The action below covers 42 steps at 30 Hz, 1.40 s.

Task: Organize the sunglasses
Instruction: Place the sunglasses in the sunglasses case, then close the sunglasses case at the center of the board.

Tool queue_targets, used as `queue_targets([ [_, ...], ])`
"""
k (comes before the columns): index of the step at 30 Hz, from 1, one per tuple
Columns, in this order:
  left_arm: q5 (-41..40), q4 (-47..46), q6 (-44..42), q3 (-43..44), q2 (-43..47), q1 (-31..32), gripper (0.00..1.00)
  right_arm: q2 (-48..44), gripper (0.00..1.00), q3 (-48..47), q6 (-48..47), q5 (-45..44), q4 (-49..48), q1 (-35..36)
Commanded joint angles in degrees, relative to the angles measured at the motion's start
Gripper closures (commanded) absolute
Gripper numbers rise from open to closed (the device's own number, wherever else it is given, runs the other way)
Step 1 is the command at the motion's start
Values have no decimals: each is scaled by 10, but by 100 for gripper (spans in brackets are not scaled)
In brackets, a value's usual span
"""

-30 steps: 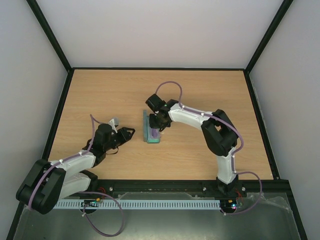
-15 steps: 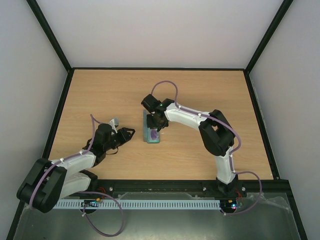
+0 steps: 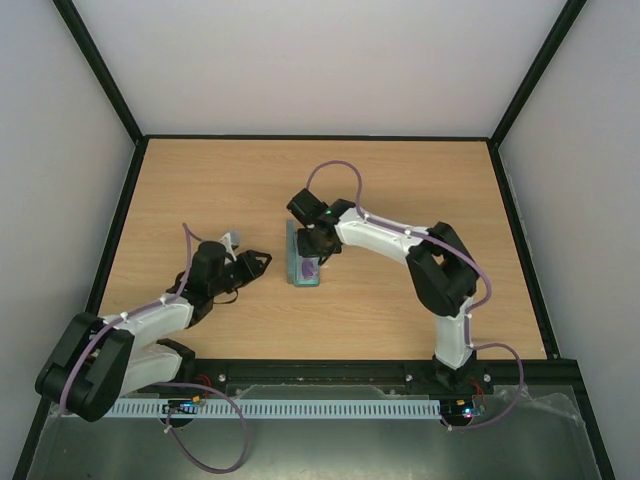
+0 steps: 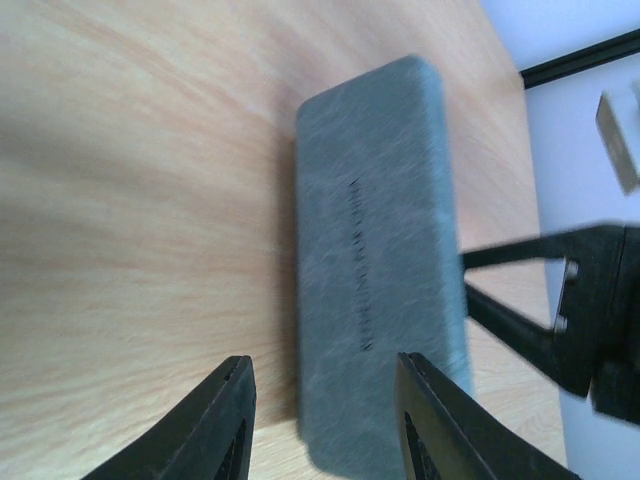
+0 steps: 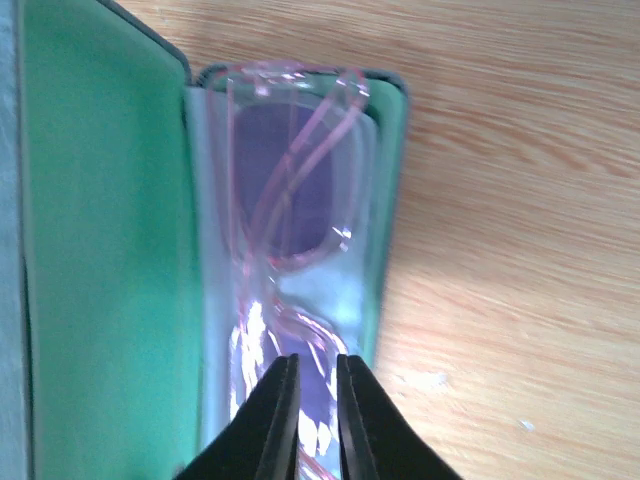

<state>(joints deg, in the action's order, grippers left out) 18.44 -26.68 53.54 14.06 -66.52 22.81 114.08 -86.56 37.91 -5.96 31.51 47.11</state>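
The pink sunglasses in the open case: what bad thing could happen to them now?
1. The right gripper sits right over the thin sunglasses with its fingers almost together; pressing down might bend or scratch them.
2. One end of the sunglasses seems to ride on the rim of the case, so closing the green lid could pinch it.
3. The open left gripper is near the lid's outside; a hard push might slide the case.

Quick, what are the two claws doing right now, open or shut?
Left gripper: open, holding nothing.
Right gripper: nearly shut over the sunglasses in the case; whether it grips them cannot be told.
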Motion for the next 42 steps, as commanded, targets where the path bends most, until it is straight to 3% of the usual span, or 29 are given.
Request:
queue_targets([
  [1, -7, 30, -20, 50, -4, 0, 59, -104, 91, 83, 2, -18, -42, -20],
  [5, -21, 50, -28, 75, -18, 5, 59, -137, 99, 172, -9, 34, -128, -73],
  [10, -39, 56, -29, 94, -42, 15, 62, -130, 96, 236, -32, 68, -204, -96],
  [13, -50, 58, -27, 108, -57, 26, 70, -123, 92, 259, -34, 78, -244, -104],
  [17, -62, 53, -20, 118, -71, 51, 77, -140, 71, 295, -34, 122, -301, -130],
  [18, -66, 45, -15, 123, -77, 64, 76, -162, 50, 331, -34, 164, -356, -148],
  [20, -76, 48, -13, 129, -86, 77, 76, -165, 47, 345, -35, 179, -374, -158],
  [21, -79, 49, -12, 133, -92, 80, 77, -162, 52, 353, -33, 191, -388, -163],
  [23, -84, 48, -11, 142, -108, 87, 80, -146, 73, 360, -22, 222, -412, -174],
  [26, -93, 48, -9, 156, -128, 96, 81, -118, 92, 355, -18, 239, -423, -180],
  [42, -117, 59, -12, 255, -245, 147, 84, -45, 94, 323, -37, 314, -442, -179],
])
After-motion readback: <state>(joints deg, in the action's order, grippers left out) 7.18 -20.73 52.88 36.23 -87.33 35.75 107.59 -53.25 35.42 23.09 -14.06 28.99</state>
